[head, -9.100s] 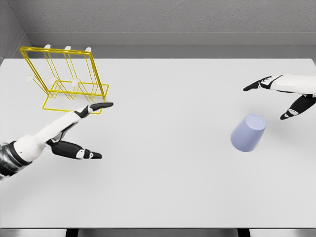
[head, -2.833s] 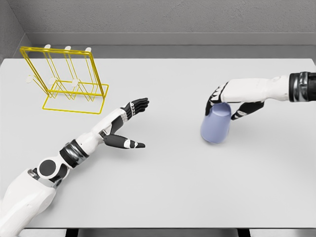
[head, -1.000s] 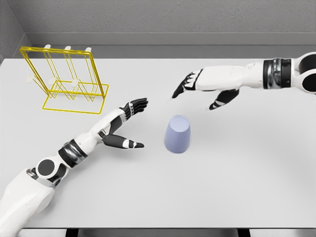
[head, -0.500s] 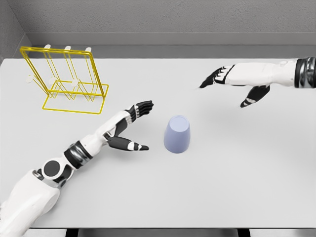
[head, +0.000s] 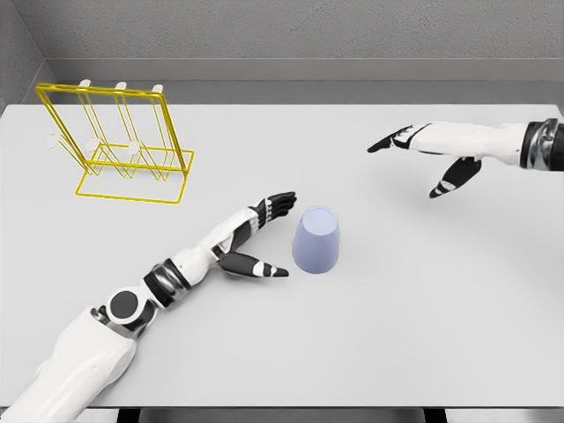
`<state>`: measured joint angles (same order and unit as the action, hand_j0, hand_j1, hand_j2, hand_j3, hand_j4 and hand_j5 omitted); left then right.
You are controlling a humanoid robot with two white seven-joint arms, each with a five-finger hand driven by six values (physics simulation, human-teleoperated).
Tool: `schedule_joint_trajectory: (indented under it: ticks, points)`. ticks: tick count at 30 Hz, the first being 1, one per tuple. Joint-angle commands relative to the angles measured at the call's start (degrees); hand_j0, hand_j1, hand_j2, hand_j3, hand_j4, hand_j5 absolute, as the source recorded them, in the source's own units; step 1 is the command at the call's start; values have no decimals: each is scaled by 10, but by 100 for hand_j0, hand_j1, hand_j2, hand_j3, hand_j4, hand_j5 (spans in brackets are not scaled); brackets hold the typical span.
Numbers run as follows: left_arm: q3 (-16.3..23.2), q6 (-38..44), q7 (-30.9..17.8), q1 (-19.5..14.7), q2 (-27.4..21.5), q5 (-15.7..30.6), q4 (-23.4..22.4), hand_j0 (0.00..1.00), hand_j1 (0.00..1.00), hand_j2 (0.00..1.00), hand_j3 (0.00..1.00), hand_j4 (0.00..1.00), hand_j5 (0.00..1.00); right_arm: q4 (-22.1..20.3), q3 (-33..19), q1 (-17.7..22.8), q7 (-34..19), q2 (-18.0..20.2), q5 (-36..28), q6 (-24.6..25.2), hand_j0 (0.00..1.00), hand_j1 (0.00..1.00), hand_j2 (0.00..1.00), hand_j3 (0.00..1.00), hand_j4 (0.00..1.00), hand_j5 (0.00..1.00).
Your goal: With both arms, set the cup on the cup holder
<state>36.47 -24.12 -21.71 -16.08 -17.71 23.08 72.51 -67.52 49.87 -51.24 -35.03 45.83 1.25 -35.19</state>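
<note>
Grey walls behind, white counter (head: 370,335) fills the view. Cup (head: 316,240) sits upside down near the counter's middle, no hand on it. Left hand (head: 261,236) just beside the cup's left, fingers spread, thumb low, holding nothing. Right hand (head: 425,152) well apart at upper right, fingers relaxed and empty. Yellow wire cup holder (head: 117,141) at far left, no cup on it. Progress: cup looks staged mid-counter for the left side; grasp, carry and hanging on holder all left.

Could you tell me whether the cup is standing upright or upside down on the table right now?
Upside down: the cup stands on its wider end, its narrower closed base facing up.
</note>
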Motion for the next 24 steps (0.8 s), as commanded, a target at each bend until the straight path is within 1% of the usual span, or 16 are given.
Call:
schedule_joint_trajectory:
  ticks: [1,2,3,5,9,10,18,21,24]
  points:
    - [4,-7,6,1,10,5,-4,100,100,100,100,100,100,2,-26,1,0,0,-5,2,100,100,100,100,100,100]
    - [3,-7,6,0,11,5,-4,100,100,100,100,100,100,3,-26,2,0,0,-5,2,100,100,100,100,100,100]
    - [4,-7,6,-9,11,5,-5,100,100,100,100,100,100,2,-26,2,0,0,-5,2,100,100,100,100,100,100]
    - [4,-7,3,-14,15,5,-17,100,100,100,100,100,100,3,-26,3,0,-1,-5,2,100,100,100,100,100,100]
    - [5,-7,2,-13,22,3,-18,100,100,100,100,100,100,2,-26,2,0,-7,-5,2,100,100,100,100,100,100]
    - [5,-7,2,-13,23,-8,-18,100,100,100,100,100,100,2,-25,1,0,-9,-5,2,100,100,100,100,100,100]
    - [6,-8,2,-13,37,-10,-18,100,100,100,100,100,100,3,-26,2,0,-10,-5,2,100,100,100,100,100,100]
    - [6,-8,2,-12,44,-18,-18,100,100,100,100,100,100,3,-46,12,0,-9,-5,2,100,100,100,100,100,100]
    - [6,-8,2,-12,52,-19,-18,100,100,100,100,100,100,3,-47,12,0,-9,-5,2,100,100,100,100,100,100]
